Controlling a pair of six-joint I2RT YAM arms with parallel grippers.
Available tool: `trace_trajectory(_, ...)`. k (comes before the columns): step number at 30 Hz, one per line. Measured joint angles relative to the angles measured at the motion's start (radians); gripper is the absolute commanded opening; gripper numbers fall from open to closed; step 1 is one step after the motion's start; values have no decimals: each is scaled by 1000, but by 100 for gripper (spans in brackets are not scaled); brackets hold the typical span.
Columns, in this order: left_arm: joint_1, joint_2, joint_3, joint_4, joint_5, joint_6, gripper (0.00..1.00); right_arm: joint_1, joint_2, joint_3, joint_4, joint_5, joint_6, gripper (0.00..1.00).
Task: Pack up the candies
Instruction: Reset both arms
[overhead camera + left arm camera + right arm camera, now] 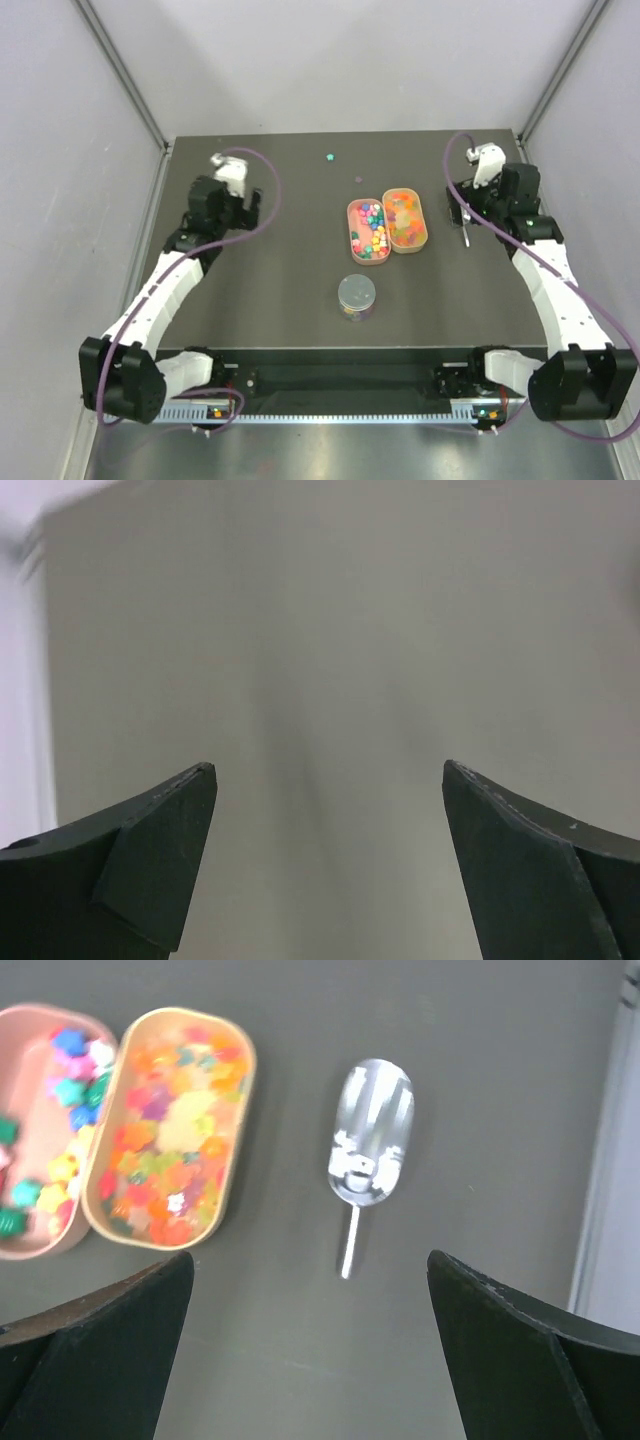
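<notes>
Mixed bright candies fill a pink oval tray at the table's middle. An orange oval tray beside it holds more sweets. Both trays show in the right wrist view, pink and orange. A metal scoop lies right of the trays, empty, handle towards me; it also shows in the right wrist view. My right gripper is open and empty above the scoop's handle end. My left gripper is open and empty over bare table at the left.
A small round jar with a metal lid stands in front of the trays, coloured bits showing at its base. Two loose candies lie behind the trays. Grey walls enclose the table, with the right wall close to the scoop.
</notes>
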Motion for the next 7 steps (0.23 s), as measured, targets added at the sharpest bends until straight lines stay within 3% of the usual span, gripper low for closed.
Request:
trace_trajectory(3, 143, 11, -3, 24, -55, -127, 99, -3, -61, -58, 52, 109, 96, 100)
trace_trajectory(7, 213, 11, -25, 65, -88, -196, 99, -8, -117, -123, 74, 235, 173, 100)
